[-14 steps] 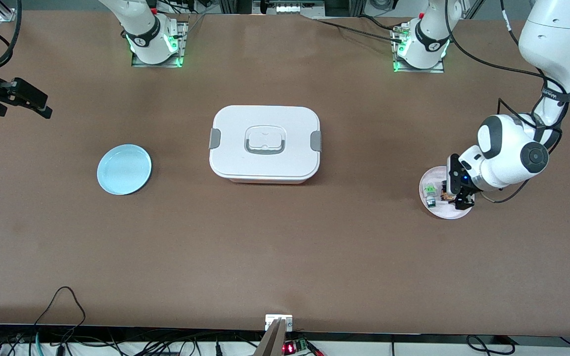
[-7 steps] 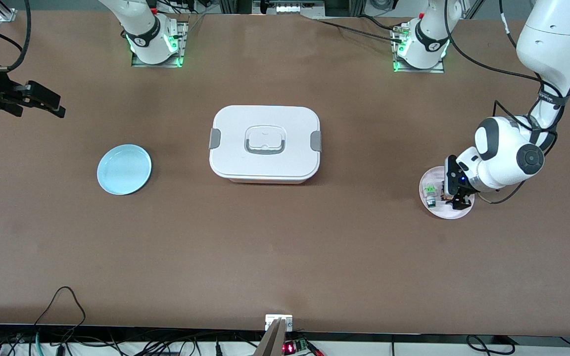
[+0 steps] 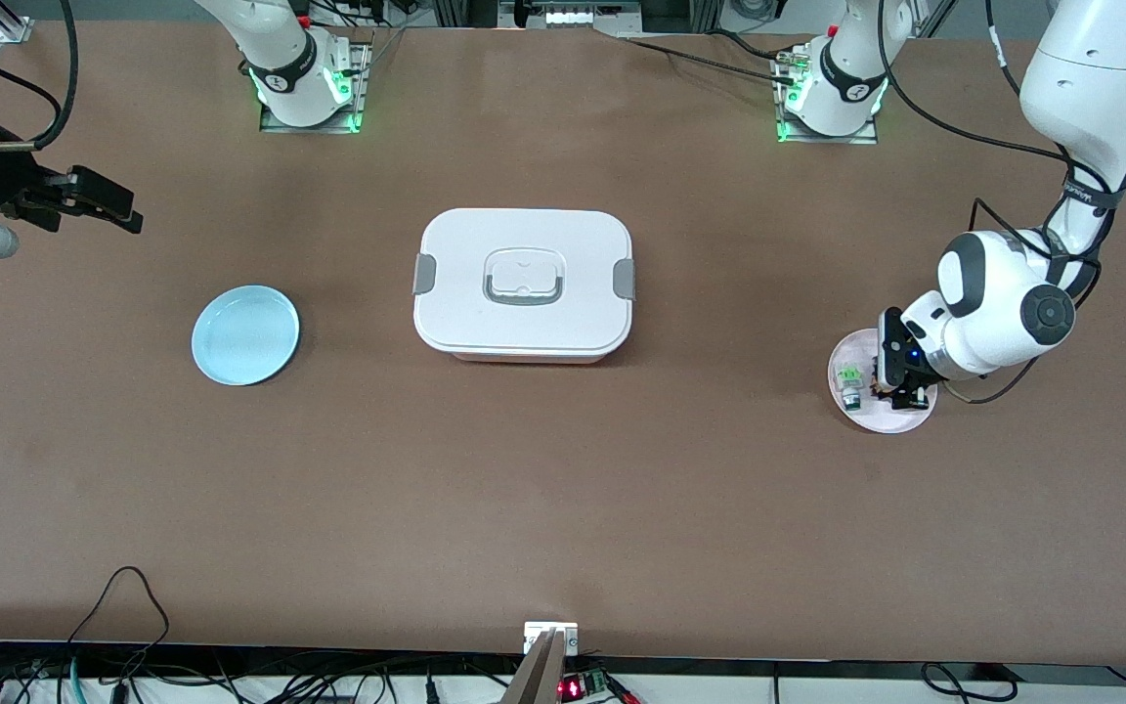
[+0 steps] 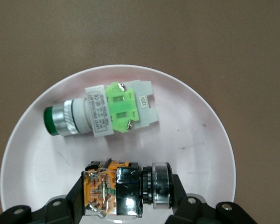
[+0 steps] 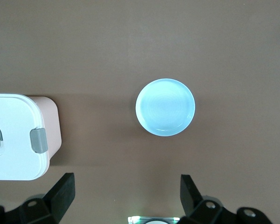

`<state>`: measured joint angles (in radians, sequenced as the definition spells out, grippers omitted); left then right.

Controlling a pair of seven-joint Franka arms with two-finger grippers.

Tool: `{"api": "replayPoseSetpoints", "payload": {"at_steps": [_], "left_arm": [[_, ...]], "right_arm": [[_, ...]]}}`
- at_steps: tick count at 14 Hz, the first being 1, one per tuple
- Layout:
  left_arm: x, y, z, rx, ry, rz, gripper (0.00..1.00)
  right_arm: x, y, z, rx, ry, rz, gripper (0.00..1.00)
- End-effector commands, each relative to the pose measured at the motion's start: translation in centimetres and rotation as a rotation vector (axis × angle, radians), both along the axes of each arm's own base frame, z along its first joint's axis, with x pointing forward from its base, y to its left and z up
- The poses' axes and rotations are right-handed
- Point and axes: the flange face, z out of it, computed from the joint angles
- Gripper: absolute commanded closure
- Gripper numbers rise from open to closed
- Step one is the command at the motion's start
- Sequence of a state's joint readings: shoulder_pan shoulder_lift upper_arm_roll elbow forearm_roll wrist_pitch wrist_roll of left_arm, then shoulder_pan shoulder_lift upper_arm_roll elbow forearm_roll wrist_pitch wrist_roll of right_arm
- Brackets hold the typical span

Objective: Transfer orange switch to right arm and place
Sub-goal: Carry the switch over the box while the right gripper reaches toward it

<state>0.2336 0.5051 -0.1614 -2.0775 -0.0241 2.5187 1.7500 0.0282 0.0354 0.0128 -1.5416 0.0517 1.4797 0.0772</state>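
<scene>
Two claws, one working: left claw (image 4: 126,198) is sitting low over the pink dish (image 4: 210,140), fingers straddling the orange switch (image 4: 123,186), clamped on it.
I am judging a slip or twist likely if I closed off-centre; the green-and-white part (image 4: 102,112) is lying just beside. Right claw (image 5: 126,196) is waiting wide open and empty above the bench (image 3: 622,489), near the blue plate (image 3: 245,334); open room between.

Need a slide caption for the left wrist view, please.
Left gripper straddles the orange switch beside the green switch on the pink plate.
</scene>
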Motion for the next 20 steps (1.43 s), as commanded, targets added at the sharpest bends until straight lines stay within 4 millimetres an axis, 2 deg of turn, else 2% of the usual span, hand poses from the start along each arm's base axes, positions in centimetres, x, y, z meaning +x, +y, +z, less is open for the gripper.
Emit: {"api": "replayPoseSetpoints", "payload": {"at_steps": [1,3,6,9,10,12,14,18,20], "left_arm": [[0.4,-0.2,3.8,-0.049,-0.005,0.057,1.0],[1.4,-0.7,6.3,-0.115,-0.045,0.144,1.0],[2.2,-5.2,9.5,-0.248,-0.076,0.21,1.0],[0.7,-10.8,11.3,-0.542,0.081,0.328,1.0],[0.6,-12.8,12.5,-0.631,0.11,0.349,1.0],[0.7,-15.2,13.8,-0.788,0.161,0.408,1.0],[1.4,-18.2,16.2,-0.959,0.199,0.444,1.0],[2.0,-26.2,21.5,-1.214,0.246,0.479,1.0],[0.5,-31.7,23.0,-1.358,0.378,0.57,1.0]], "right_arm": [[-0.5,0.6,0.1,0.063,0.011,0.004,0.0],[-0.7,1.4,-0.5,0.191,0.04,-0.01,0.0],[-0.9,2.8,-1.2,0.317,0.069,-0.016,0.0],[-0.8,4.8,-2.1,0.566,0.116,-0.042,0.0],[-0.7,5.6,-2.5,0.658,0.134,-0.057,0.0],[-0.3,6.7,-3.5,0.805,0.152,-0.086,0.0],[0.8,7.2,-4.9,0.892,0.141,-0.085,0.0],[3.0,8.8,-8.3,1.103,0.171,-0.096,0.0],[3.8,10.4,-9.8,1.216,0.193,-0.13,0.0]]}}
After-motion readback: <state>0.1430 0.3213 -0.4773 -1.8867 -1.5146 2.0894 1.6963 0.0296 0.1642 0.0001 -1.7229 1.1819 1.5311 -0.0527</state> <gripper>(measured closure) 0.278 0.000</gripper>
